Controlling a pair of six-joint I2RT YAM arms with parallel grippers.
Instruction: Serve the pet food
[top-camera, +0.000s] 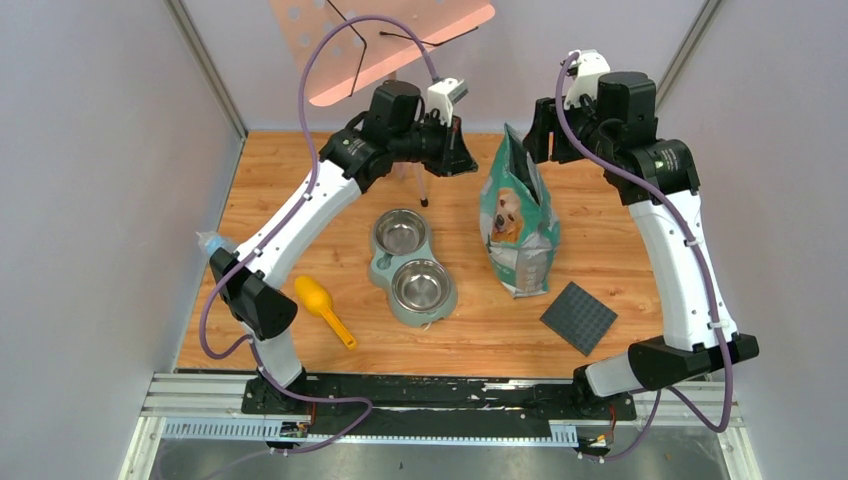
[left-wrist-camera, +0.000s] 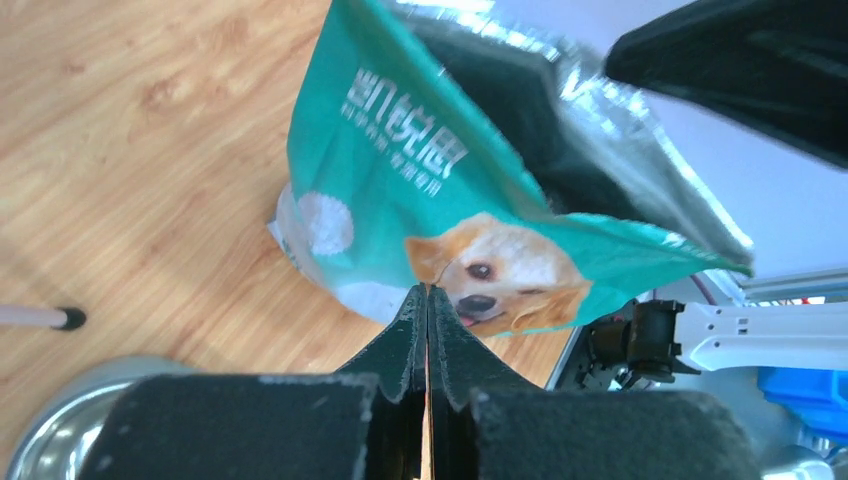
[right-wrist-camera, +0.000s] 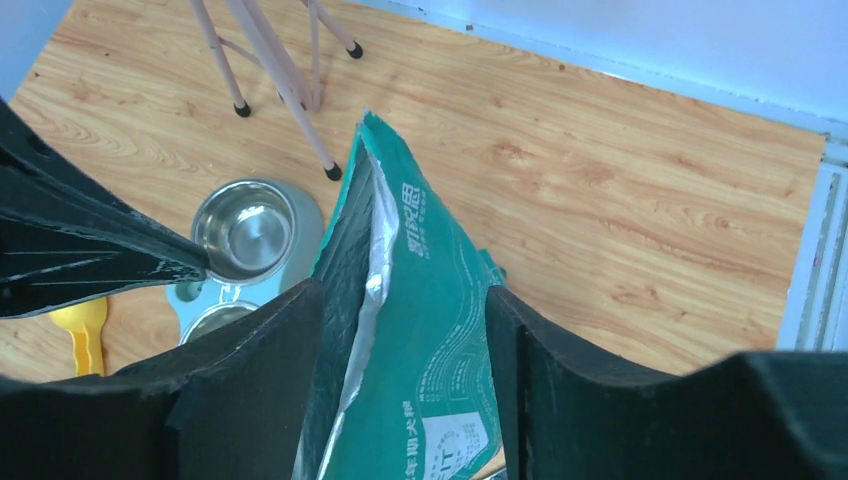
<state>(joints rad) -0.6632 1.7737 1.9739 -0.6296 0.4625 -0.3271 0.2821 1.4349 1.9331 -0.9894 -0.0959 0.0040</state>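
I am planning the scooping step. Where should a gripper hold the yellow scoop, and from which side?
Grip the yellow scoop at its narrow handle, likely from above, jaws across it. It lies flat on the table, cup toward the far left, handle toward the near edge.

A robot test cell in a lab: plain pale grey panel walls (top-camera: 100, 200) box in a wood-grain tabletop (top-camera: 620, 210), with white-and-black left arm (top-camera: 300, 210) and matching right arm (top-camera: 680, 270) bolted to a ribbed aluminium rail (top-camera: 200, 400) along its near edge.
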